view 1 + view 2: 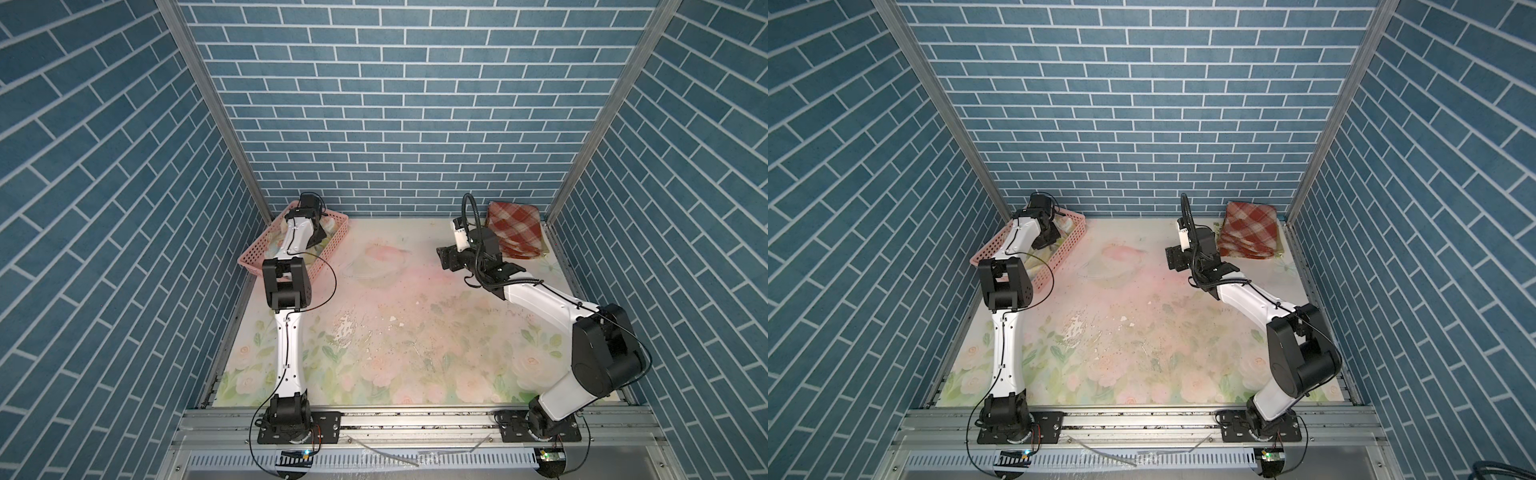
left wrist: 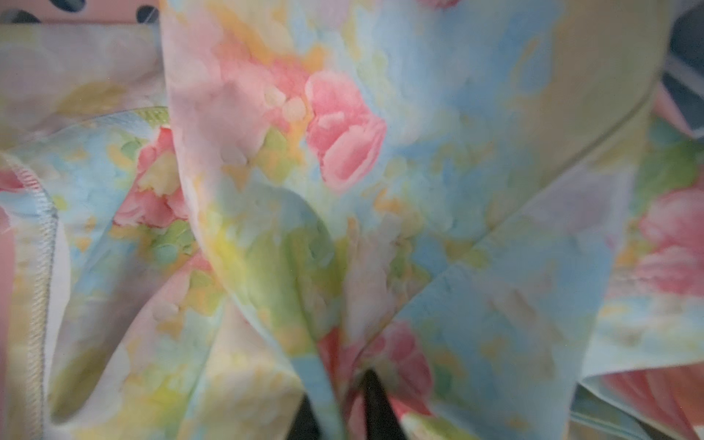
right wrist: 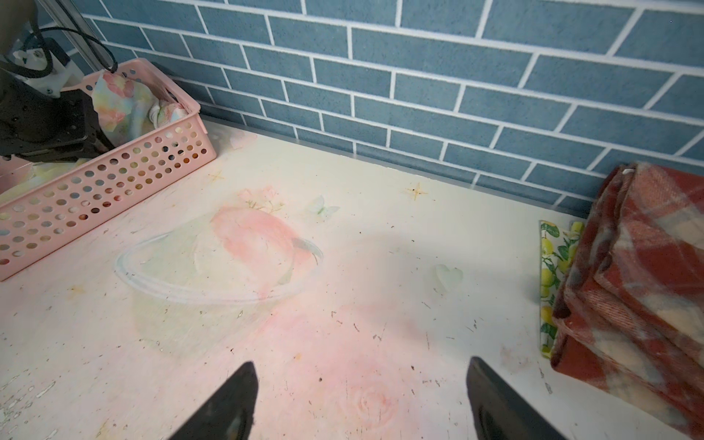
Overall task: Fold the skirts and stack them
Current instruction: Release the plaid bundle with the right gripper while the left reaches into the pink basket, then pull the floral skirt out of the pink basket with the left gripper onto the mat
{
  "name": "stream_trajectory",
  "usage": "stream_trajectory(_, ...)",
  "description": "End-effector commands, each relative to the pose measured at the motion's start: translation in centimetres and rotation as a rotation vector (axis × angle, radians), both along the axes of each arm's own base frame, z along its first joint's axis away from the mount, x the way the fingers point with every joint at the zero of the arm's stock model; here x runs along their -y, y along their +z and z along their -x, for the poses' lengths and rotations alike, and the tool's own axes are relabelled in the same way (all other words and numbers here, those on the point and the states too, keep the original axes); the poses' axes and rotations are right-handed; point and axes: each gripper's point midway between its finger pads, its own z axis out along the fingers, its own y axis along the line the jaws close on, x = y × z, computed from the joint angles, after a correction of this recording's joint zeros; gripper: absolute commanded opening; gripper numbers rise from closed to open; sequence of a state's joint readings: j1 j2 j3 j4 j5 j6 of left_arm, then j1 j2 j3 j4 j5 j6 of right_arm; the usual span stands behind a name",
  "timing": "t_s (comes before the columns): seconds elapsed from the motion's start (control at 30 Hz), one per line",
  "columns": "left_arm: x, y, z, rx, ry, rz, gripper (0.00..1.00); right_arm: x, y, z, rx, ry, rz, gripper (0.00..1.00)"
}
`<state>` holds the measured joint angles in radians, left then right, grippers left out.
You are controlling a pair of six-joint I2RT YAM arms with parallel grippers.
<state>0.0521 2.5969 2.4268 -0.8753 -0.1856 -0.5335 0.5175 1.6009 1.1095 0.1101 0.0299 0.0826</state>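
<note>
Fetching step. Right of the basket [image 3: 114, 190], hovering with right gripper [image 3: 360, 364] spread, empty. Inside the basket, pinching the floral skirt [image 2: 343, 152] with left gripper [image 2: 339, 398]. Far right of the basket, already stacked: plaid skirt [image 3: 647, 266] over lemon skirt [image 3: 550, 259]. Next, probably: lift clear, lay flat.

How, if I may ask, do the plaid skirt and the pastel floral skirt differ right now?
The plaid skirt is folded; the pastel floral skirt is crumpled. The plaid skirt lies on the lemon-print skirt at the far right; the pastel floral skirt sits in the pink basket at far left. Nothing grips the plaid skirt; the left gripper pinches the pastel floral skirt. Both are cloth.
</note>
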Motion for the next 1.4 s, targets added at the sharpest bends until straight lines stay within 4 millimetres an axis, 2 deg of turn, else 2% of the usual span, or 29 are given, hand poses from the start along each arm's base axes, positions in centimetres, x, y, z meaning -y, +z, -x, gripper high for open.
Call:
stream_trajectory(0.0, 0.0, 2.5, -0.7, 0.056, -0.029, 0.028, 0.00, 0.7, 2.3, 0.2, 0.028, -0.032, -0.026, 0.84)
stream_trajectory(0.13, 0.2, 10.6, -0.8, 0.197, -0.062, 0.012, 0.00, 1.4, 3.4, 0.4, 0.046, -0.067, -0.045, 0.84)
stream_trajectory(0.23, 1.7, 17.5, -0.2, 0.352, -0.124, 0.014, 0.00, 2.0, 4.2, 0.5, 0.062, -0.111, -0.086, 0.84)
stream_trajectory(0.33, 4.2, 23.9, 1.3, 0.517, -0.227, 0.031, 0.00, 2.8, 5.1, 0.9, 0.082, -0.152, -0.132, 0.84)
stream_trajectory(0.43, 8.7, 29.5, 3.7, 0.643, -0.380, 0.113, 0.00, 4.4, 6.4, 1.6, 0.107, -0.227, -0.183, 0.84)
stream_trajectory(0.5, 12.7, 32.5, 6.2, 0.707, -0.505, 0.145, 0.00, 5.8, 7.2, 2.3, 0.115, -0.285, -0.214, 0.84)
stream_trajectory(0.6, 18.6, 34.8, 10.6, 0.765, -0.676, 0.188, 0.00, 7.6, 8.0, 3.7, 0.112, -0.344, -0.235, 0.84)
stream_trajectory(0.67, 22.2, 34.5, 13.5, 0.774, -0.771, 0.232, 0.00, 8.5, 8.5, 4.8, 0.110, -0.363, -0.249, 0.84)
stream_trajectory(0.73, 25.7, 32.8, 16.5, 0.761, -0.866, 0.271, 0.11, 9.2, 8.7, 6.1, 0.105, -0.372, -0.261, 0.84)
stream_trajectory(0.77, 27.6, 31.4, 18.2, 0.747, -0.915, 0.300, 0.20, 9.6, 8.8, 6.8, 0.102, -0.373, -0.263, 0.84)
stream_trajectory(0.83, 30.9, 28.0, 21.2, 0.686, -1.001, 0.347, 0.64, 10.4, 8.5, 8.0, 0.083, -0.378, -0.248, 0.84)
stream_trajectory(0.87, 31.9, 26.2, 22.5, 0.647, -1.024, 0.352, 0.78, 10.7, 8.3, 8.8, 0.070, -0.377, -0.238, 0.84)
stream_trajectory(0.9, 32.3, 24.6, 23.7, 0.609, -1.042, 0.339, 0.86, 11.0, 8.0, 9.4, 0.057, -0.375, -0.226, 0.84)
stream_trajectory(0.97, 31.7, 22.0, 25.3, 0.554, -1.028, 0.326, 0.93, 11.5, 7.6, 10.5, 0.035, -0.373, -0.211, 0.84)
stream_trajectory(1.1, 29.5, 20.3, 27.9, 0.530, -0.982, 0.319, 0.95, 11.1, 5.6, 11.3, -0.044, -0.338, -0.164, 0.84)
stream_trajectory(1.27, 25.2, 18.5, 29.2, 0.457, -0.869, 0.175, 0.96, 7.4, 0.7, 9.7, -0.212, -0.239, -0.149, 0.84)
stream_trajectory(1.37, 22.3, 16.4, 29.0, 0.364, -0.762, 0.094, 0.96, 4.3, -2.2, 8.5, -0.296, -0.192, -0.140, 0.84)
